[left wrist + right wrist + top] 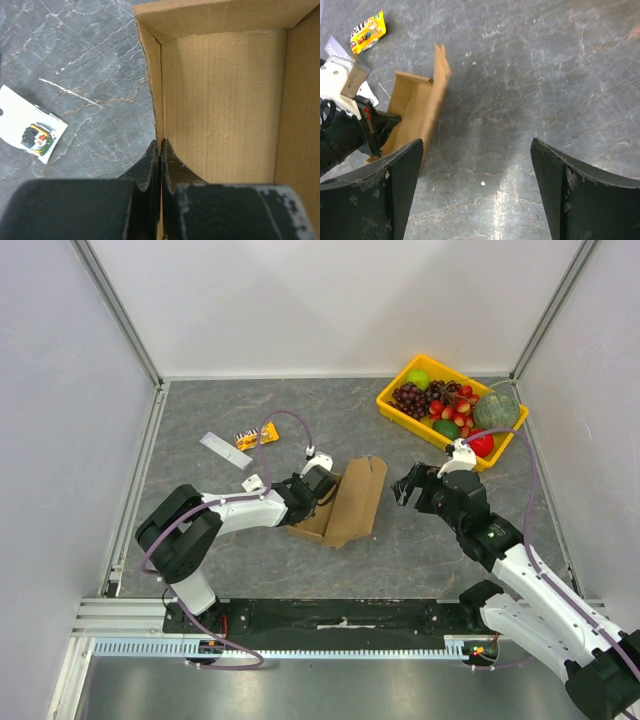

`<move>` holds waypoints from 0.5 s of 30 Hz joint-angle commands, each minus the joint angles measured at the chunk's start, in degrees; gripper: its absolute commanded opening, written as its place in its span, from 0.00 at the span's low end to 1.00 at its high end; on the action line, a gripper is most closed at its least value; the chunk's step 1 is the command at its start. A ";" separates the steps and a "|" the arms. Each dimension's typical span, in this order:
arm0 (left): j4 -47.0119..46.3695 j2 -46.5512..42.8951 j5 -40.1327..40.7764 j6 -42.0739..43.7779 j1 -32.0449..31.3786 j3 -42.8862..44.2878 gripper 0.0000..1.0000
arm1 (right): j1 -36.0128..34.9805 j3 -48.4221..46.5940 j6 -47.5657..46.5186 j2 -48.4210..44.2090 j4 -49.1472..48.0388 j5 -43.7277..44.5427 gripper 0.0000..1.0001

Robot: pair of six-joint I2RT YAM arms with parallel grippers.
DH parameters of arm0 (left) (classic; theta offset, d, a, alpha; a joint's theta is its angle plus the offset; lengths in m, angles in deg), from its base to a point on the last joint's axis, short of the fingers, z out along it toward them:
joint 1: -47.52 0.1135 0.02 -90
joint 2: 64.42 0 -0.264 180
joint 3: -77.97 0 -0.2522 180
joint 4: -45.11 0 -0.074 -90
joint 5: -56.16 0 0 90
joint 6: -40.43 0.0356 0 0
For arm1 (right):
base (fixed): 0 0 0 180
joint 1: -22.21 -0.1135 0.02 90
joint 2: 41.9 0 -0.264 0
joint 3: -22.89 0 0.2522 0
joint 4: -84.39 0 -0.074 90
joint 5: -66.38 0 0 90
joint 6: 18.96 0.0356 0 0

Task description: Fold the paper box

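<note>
Two robot arms are anchored at the near edge of a grey, marble-patterned worktop (400, 550). Between them, at mid-depth and a little left of centre, sits a partly formed plain brown corrugated cardboard box (350, 502). Its shallow tray faces up, and a long panel stands raised along the side nearest the right arm.

The left gripper (322, 490) reaches in from the left and is clamped tight on one thin side wall of the box (220, 100). In the left wrist view the left gripper (160, 150) has one finger inside the carton and one outside, with the cardboard pinched between them.

A small white card with a coloured print (30, 131) lies on the worktop close to that outer wall.

The right gripper (403, 490) hovers just to the right of the box without touching it. In its own wrist view the right gripper (476, 145) is spread wide, with only bare worktop between its fingers, and the box (417, 105) appears beyond its left finger.

Farther back on the left lie a flat white strip (225, 450) and, beside it, a yellow snack packet (256, 436).

At the far right corner, well apart from the box, a yellow plastic tray (412, 428) holds dark grapes (410, 398), a green apple (418, 378) and a round grey-green melon (497, 410).
</note>
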 commanded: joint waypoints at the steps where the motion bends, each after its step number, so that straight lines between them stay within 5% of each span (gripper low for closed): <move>1: -4.49 1.22 -3.73 -5.37 0.33 -1.01 0.02 | 0.98 2.05 3.86 0.68 -2.90 -5.47 0.95; 15: -5.81 0.43 -4.26 -5.89 0.50 -2.33 0.02 | 1.60 3.20 7.82 4.99 -11.61 -12.33 0.93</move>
